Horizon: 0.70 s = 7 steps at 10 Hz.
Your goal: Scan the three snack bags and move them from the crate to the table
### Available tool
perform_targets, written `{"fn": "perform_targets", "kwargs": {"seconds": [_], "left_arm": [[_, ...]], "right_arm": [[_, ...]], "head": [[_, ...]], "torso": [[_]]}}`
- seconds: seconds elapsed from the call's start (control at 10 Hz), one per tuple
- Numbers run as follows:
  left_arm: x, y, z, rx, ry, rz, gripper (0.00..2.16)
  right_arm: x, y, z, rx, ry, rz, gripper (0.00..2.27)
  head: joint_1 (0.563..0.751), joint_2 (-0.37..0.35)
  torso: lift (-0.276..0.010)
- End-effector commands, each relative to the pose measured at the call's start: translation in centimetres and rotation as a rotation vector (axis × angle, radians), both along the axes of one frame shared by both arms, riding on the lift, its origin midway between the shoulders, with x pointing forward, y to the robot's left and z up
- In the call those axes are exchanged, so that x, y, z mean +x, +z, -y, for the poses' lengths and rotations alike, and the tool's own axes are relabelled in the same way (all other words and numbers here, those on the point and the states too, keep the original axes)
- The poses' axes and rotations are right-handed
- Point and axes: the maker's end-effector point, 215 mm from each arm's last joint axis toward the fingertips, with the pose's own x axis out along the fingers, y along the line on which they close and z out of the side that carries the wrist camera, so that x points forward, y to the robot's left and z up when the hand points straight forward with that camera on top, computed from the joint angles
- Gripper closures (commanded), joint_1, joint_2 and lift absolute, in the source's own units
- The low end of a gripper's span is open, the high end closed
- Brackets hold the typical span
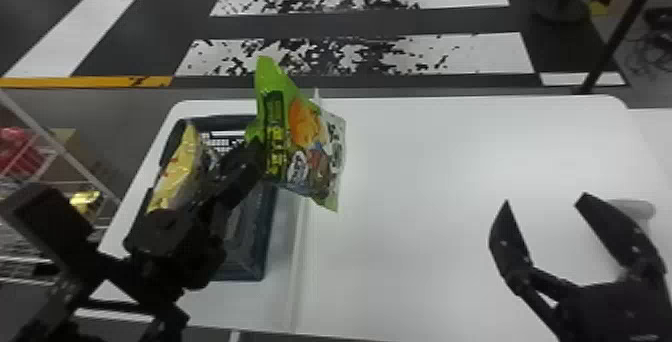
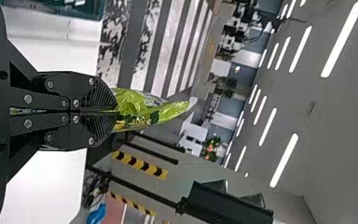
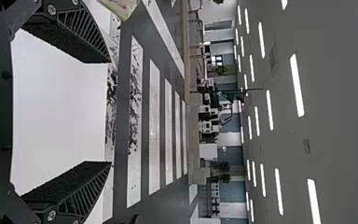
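Green, glossy plastic snack bag with an orange printed patch [image 1: 305, 136]: pinched at one edge by the black left gripper [image 1: 254, 152], raised over the right side of the dark blue openwork plastic crate [image 1: 268, 236] and the white smooth-topped table [image 1: 450, 156]. The left wrist view confirms both fingers pressed firmly onto the bag, part of which projects past their tips.

Yellow, crinkled plastic snack bag [image 1: 182, 166]: inside the crate, standing on edge, tilted, at the left side. Its lower part is partly hidden by the left arm. Any further contents beside it cannot be identified.

Black right gripper [image 1: 545, 199]: fingers spread wide, nothing between them, positioned above the right part of the table. Pale grey rounded object [image 1: 637, 209]: just beside one right finger in the head view, partly covered; type undetermined. Crate location: left portion of the table.
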Motion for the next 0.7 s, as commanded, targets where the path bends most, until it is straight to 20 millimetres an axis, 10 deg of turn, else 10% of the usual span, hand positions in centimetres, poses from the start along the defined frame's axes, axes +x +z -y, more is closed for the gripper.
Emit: {"fn": "perform_targets", "kwargs": {"seconds": [0.0,0.3,0.6], "left_arm": [[-0.6,-2.1,2.3,-0.046,-0.070,-0.076,1.89],[-1.8,-11.2,7.0,-0.189,-0.260,-0.314,1.89],[-1.1,-15.6,11.8,-0.198,-0.361,-0.373,1.90]], "right_arm": [[0.1,0.1,0.0,0.002,-0.001,0.002,0.11],[0.4,0.3,-0.5,0.001,0.009,0.004,0.11],[0.8,-0.2,-1.1,-0.007,0.025,-0.011,0.11]], "head": [[0.695,0.088],[0.695,-0.011],[0.695,-0.060]], "torso": [[-0.062],[-0.062],[-0.062]]}}
